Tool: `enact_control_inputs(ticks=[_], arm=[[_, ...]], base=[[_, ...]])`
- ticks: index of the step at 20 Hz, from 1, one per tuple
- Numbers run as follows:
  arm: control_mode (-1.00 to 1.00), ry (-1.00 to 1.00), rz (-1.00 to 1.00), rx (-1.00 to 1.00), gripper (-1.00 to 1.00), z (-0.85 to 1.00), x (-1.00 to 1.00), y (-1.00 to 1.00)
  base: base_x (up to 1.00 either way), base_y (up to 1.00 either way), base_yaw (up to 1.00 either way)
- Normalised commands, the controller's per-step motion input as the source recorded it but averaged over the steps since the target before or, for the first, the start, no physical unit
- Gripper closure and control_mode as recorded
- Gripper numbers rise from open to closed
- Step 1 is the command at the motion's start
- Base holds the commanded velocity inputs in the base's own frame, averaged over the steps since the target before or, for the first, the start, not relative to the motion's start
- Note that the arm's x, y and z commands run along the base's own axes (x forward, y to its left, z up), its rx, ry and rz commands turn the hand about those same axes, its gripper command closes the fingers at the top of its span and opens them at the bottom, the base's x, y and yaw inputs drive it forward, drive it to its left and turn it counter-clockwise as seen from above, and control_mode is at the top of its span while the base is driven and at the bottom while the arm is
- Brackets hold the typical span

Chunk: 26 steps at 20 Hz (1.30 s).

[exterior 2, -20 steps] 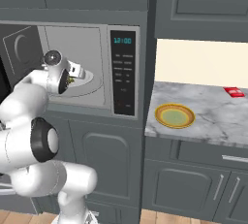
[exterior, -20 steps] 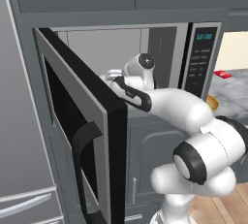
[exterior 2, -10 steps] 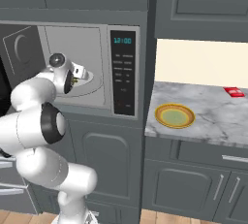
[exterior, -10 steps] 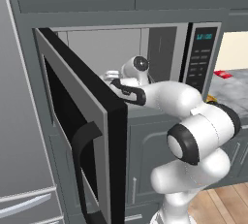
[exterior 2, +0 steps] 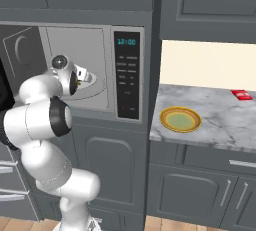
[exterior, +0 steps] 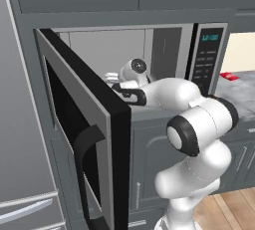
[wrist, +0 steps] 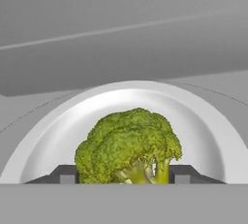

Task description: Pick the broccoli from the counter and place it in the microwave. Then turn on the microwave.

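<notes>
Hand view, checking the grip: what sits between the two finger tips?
The broccoli sits between the pincer's finger tips, over the white plate inside the microwave.

Kitchen: built-in microwave [exterior 2: 100, 70], marbled counter [exterior 2: 220, 120] (grey cabinets [exterior 2: 210, 5]).

Broccoli [wrist: 128, 145] rendered bumpy, matt; plate [wrist: 203, 121] beneath it smooth, glossy white; counter [exterior 2: 220, 120] right of microwave [exterior 2: 90, 70] marbled stone.

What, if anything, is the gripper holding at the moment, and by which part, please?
The gripper holds the broccoli between its fingertips, pinched at the sides of its lower part, above the white plate inside the microwave.
</notes>
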Motion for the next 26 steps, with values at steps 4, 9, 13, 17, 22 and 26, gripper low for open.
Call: enact_control_inputs(ticks=[4, 9, 13, 17, 22, 26], arm=[[-1.0, 0.0, -0.02, 0.0, -1.0, 0.0, 0.01, 0.0], [-1.0, 0.0, -0.02, 0.0, -1.0, 0.06, 0.0, 0.0], [-1.0, -0.05, -0.03, 0.0, -1.0, 0.32, -0.12, 0.0], [-1.0, -0.03, -0.04, 0.0, -1.0, 0.25, -0.71, -0.02], [-1.0, -0.01, -0.03, 0.0, -1.0, 0.68, -1.0, -0.23], [-1.0, 0.0, 0.0, 0.0, -1.0, 0.97, -1.0, -0.37]], base=[[0.0, 0.0, 0.0], [0.0, 0.0, 0.0], [0.0, 0.0, 0.0], [0.0, 0.0, 0.0], [0.0, 0.0, 0.0], [0.0, 0.0, 0.0]])
